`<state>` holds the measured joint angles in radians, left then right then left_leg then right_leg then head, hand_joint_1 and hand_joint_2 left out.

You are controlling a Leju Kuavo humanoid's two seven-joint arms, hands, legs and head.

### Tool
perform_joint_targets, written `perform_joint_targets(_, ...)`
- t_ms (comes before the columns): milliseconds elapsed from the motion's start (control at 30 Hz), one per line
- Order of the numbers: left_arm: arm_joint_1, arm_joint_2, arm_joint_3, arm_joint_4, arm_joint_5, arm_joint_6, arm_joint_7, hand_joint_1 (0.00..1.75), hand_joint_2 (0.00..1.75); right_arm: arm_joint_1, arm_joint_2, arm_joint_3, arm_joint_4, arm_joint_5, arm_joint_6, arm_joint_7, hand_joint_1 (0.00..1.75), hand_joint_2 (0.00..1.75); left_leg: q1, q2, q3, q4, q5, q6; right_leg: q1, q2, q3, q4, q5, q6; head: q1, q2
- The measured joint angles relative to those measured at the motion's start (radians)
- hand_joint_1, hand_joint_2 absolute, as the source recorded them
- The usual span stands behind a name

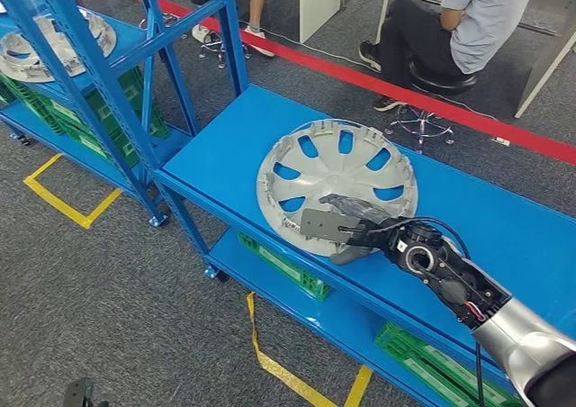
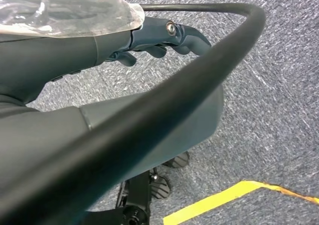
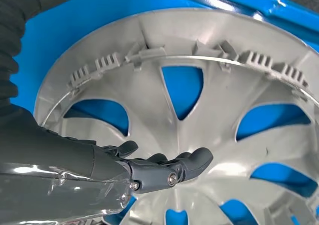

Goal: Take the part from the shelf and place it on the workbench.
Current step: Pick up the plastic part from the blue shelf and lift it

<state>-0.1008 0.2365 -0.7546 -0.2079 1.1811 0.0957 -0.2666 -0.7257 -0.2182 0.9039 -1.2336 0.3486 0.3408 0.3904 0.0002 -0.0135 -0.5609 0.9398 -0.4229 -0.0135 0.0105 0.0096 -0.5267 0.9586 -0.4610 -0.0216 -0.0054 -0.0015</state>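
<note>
A silver hubcap lies inner side up on the blue shelf board, close to the board's front edge. My right hand reaches over the hubcap's near rim, its fingers stretched flat across the inner face and its thumb low by the rim. In the right wrist view the fingers lie just above the hubcap spokes without closing on it. My left hand hangs over the grey carpet, fingers loosely bent, holding nothing.
A second hubcap sits on the neighbouring blue shelf at far left. Green crates fill the lower boards. A person sits on a stool beyond a red floor line. Yellow tape marks the carpet.
</note>
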Motion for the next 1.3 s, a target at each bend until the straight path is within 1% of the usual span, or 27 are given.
perform_joint_targets(367,0.0,0.0,0.0,0.0,0.002,0.0,0.002,0.0,0.0,-0.006,-0.012,0.043,-0.003,-0.016,0.007,0.016,0.0,1.75,0.0,0.0,0.0,0.0,0.0,0.0,0.0,0.0,0.0,0.0,0.0,0.0,0.0,0.0)
perform_joint_targets(567,0.0,0.0,0.0,0.0,0.001,0.0,0.003,0.0,0.0,-0.009,-0.03,0.063,-0.011,-0.043,0.025,0.039,0.0,1.75,0.0,0.0,0.0,0.0,0.0,0.0,0.0,0.0,0.0,0.0,0.0,0.0,0.0,0.0)
perform_joint_targets(867,0.0,0.0,0.0,0.0,0.001,0.0,0.006,0.0,0.0,-0.009,-0.053,0.078,-0.014,-0.051,0.024,0.052,0.0,1.75,0.0,0.0,0.0,0.0,0.0,0.0,0.0,0.0,0.0,0.0,0.0,0.0,-0.001,0.0)
perform_joint_targets(1300,-0.005,0.0,0.0,0.0,0.0,0.0,0.015,0.0,0.0,-0.02,-0.074,0.109,-0.016,-0.033,0.084,0.078,0.0,1.75,0.0,0.0,0.0,0.0,0.0,0.0,0.0,0.0,0.0,0.0,0.0,0.0,0.0,0.0)
